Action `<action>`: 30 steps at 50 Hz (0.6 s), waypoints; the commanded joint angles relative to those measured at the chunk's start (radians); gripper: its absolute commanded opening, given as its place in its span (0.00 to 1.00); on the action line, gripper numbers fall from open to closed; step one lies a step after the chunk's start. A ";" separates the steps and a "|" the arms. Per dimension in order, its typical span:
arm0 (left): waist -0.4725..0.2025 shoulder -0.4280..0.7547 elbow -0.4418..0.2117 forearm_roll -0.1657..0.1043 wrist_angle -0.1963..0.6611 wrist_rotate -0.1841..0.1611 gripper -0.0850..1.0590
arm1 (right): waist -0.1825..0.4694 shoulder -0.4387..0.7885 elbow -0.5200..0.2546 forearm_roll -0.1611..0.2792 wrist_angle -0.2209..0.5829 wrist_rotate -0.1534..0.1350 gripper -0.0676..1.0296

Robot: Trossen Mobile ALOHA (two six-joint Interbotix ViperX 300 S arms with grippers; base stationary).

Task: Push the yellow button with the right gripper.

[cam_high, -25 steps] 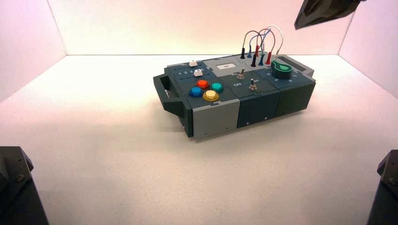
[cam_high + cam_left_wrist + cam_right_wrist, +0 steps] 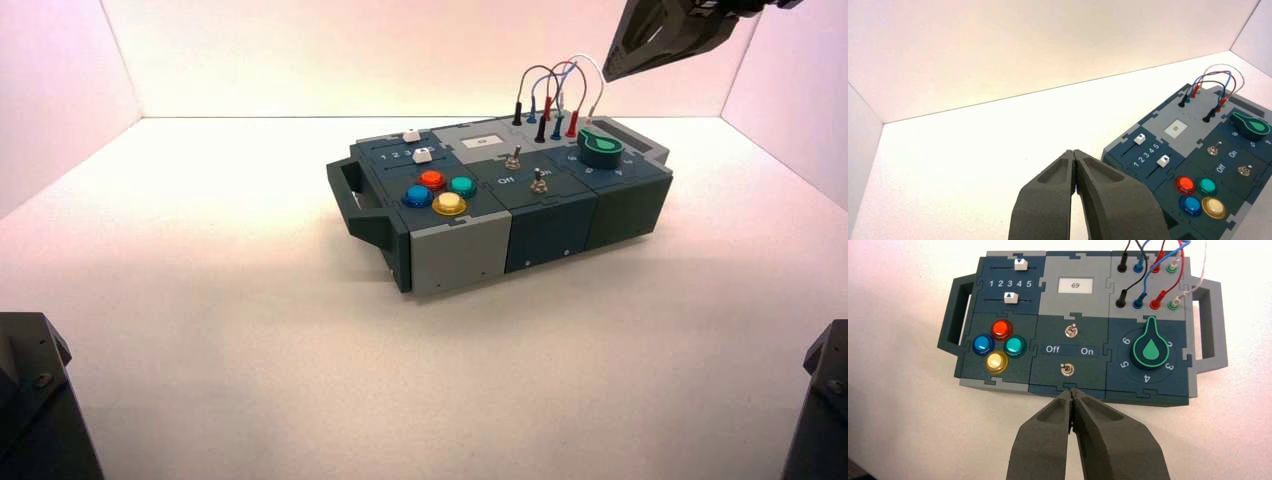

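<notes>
The yellow button (image 2: 449, 204) sits at the near corner of a cluster of round buttons on the box's left end, beside the blue button (image 2: 417, 196) and in front of the orange-red button (image 2: 431, 180). It also shows in the right wrist view (image 2: 997, 362) and the left wrist view (image 2: 1214, 207). My right gripper (image 2: 1073, 391) is shut and empty, held high in front of the box, far from the yellow button. My left gripper (image 2: 1074, 152) is shut and empty, to the left of the box.
The dark teal box (image 2: 545, 225) stands turned on the white table. It bears a teal button (image 2: 461, 185), two white sliders (image 2: 1014, 281), two toggle switches (image 2: 1071, 331) lettered Off and On, a green knob (image 2: 601, 150), looped wires (image 2: 555, 90) and a display reading 69 (image 2: 1076, 285).
My right arm has come down and to the left, farther into the high view, above the wires. The box and its parts have not moved.
</notes>
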 commanded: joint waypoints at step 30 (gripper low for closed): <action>0.006 0.021 -0.015 0.002 -0.028 0.002 0.05 | 0.153 0.207 -0.137 0.043 0.049 -0.002 0.04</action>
